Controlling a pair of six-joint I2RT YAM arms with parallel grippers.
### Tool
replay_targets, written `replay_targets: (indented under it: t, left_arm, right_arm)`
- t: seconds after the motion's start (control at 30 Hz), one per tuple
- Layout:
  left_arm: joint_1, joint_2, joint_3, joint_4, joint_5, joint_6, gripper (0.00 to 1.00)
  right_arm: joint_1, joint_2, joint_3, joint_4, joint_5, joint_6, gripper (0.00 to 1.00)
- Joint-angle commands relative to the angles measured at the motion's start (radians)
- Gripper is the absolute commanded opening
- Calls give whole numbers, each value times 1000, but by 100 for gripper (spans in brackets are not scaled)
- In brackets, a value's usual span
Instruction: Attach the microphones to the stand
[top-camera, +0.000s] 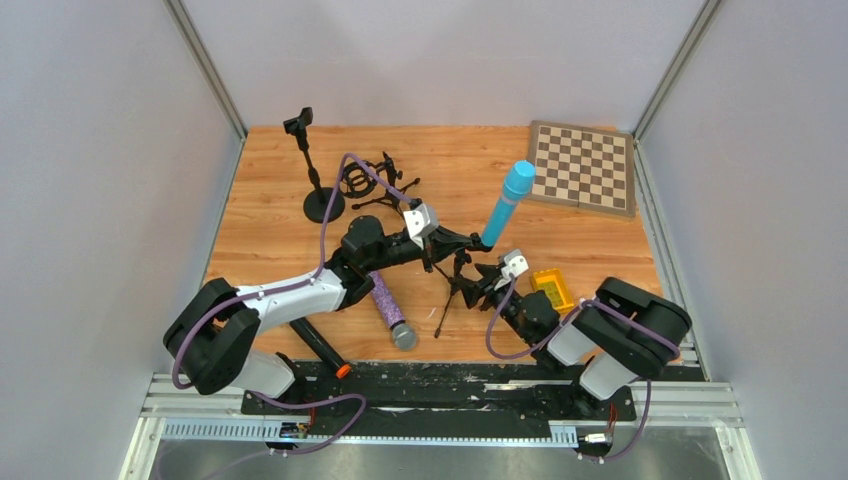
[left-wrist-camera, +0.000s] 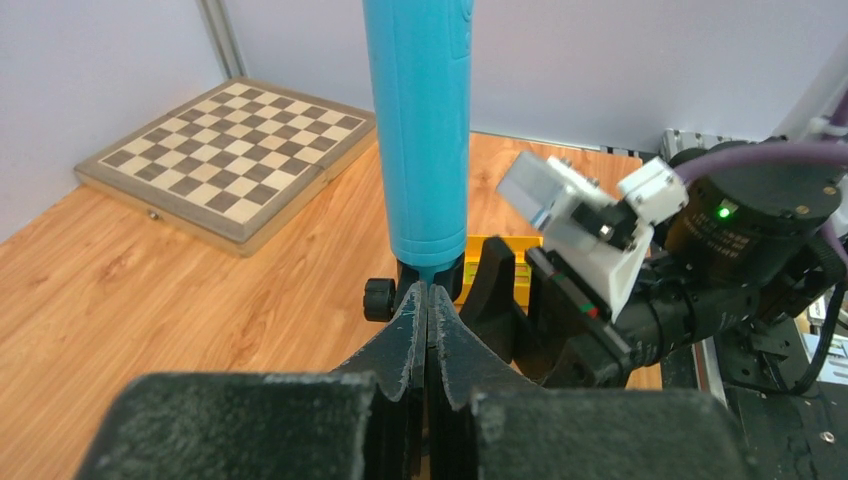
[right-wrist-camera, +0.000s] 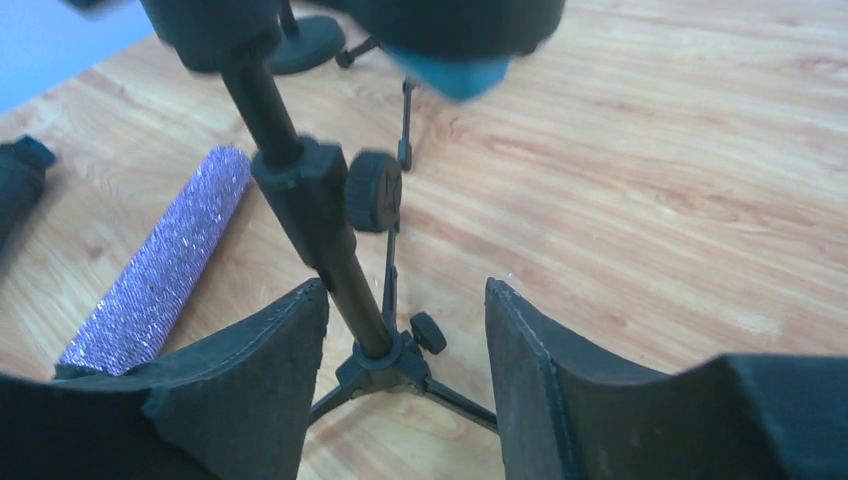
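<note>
Three microphones: light-blue microphone (top-camera: 508, 203) up in the tripod stand (right-wrist-camera: 300, 190), purple microphone (top-camera: 388, 308) and black microphone (top-camera: 316, 341) lying flat. My left gripper (left-wrist-camera: 428, 300) is pinched closed, right gripper (right-wrist-camera: 405, 292) parted around its pole.

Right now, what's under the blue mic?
The tripod stand, set on the table: black holder, knob, pole. The shut left fingers are just below where the mic meets the holder, so seating can be seen. Right fingers stand open either side of the pole.

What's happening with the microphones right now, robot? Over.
Left tool shut, just under the blue microphone. It sits in the stand; right tool open around the pole. Purple microphone and black microphone lie on the table. Nothing blocks the stand.
</note>
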Motion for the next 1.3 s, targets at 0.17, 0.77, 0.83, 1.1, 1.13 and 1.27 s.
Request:
replay_targets:
  t: [0.17, 0.77, 0.83, 1.1, 1.13, 1.27]
  left_arm:
    - [25, 88, -70, -280, -115, -7, 0]
    - [25, 157, -180, -109, -207, -123, 0]
    - [25, 159, -193, -112, -233, -119, 0]
    - [25, 147, -182, -234, -318, -71, 0]
    - [25, 145, -182, -241, -324, -69, 0]
    - [25, 152, -172, -280, -344, -75, 0]
  right_arm:
    - [-6, -298, -8, -255, 71, 52, 64]
    - [-7, -556, -46, -530, 120, 112, 71]
    - [-8, -568, -45, -543, 123, 112, 71]
    - [-8, -677, -5, -663, 85, 71, 71]
    - [-7, -693, 5, -692, 80, 60, 70]
    - [-8, -781, 29, -772, 60, 39, 67]
